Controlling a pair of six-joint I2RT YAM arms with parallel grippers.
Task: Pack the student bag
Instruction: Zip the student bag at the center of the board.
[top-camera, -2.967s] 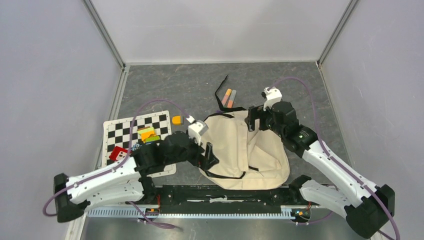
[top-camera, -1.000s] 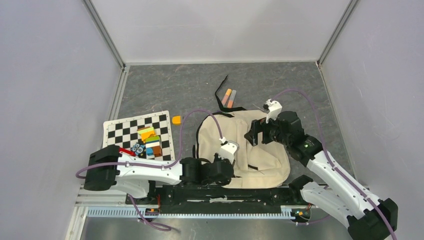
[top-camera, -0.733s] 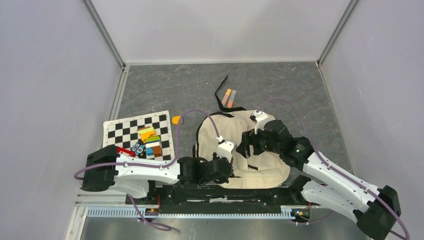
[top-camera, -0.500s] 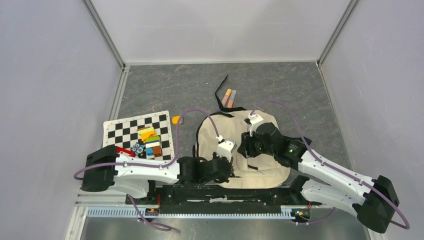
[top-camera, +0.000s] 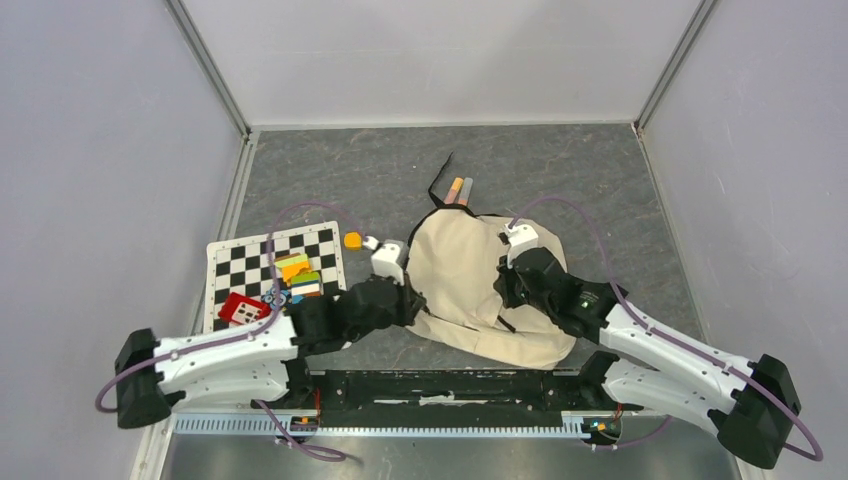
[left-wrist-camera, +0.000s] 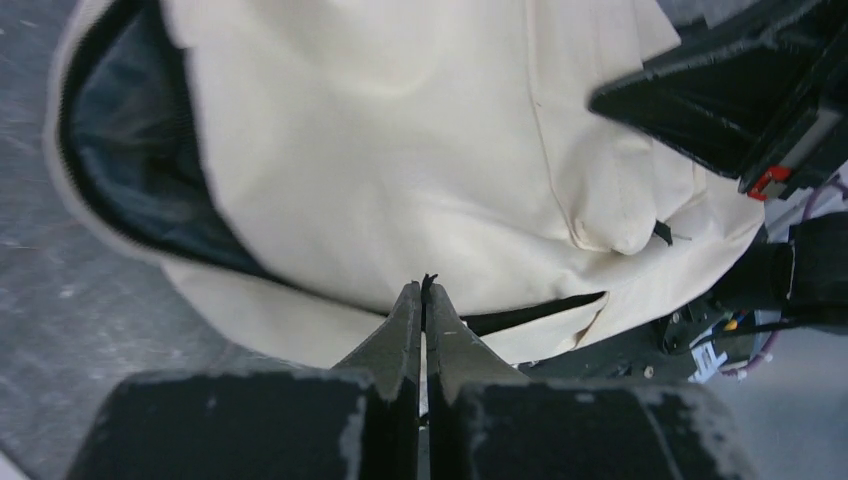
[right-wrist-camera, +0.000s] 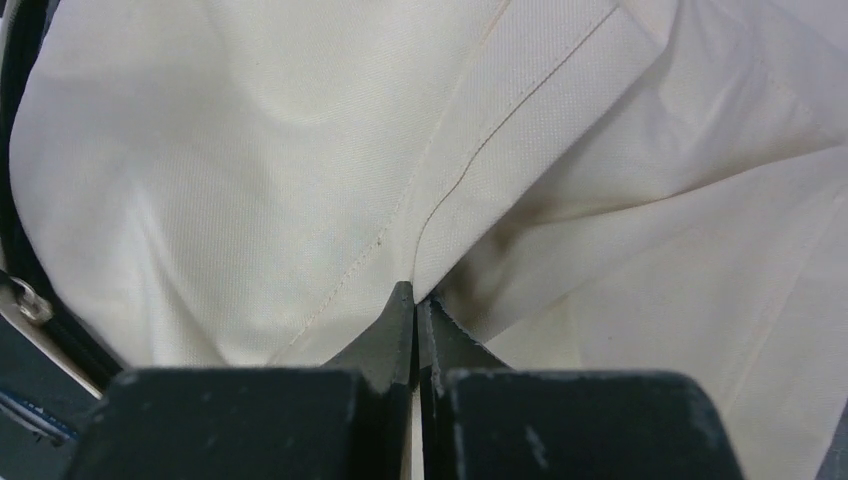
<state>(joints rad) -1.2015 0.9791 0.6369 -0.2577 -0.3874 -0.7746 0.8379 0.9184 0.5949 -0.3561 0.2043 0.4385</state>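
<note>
Bag (top-camera: 470, 285) lies mid-table (top-camera: 380, 180), toward near edge. Likely light; soft cloth, sags, bunches. Right gripper (right-wrist-camera: 412, 300) clamped on seam fold. Left gripper (left-wrist-camera: 422, 300) pinched together, apparently nipping black tab at bag rim. Best hold: rim beside zip.

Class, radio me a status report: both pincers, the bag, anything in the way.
Left pincer shut on student bag edge. Right pincer shut on its fabric. Nothing blocking; small items on checkered mat.

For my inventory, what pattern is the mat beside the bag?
Black-and-white checks on the mat, clearest top external.
</note>
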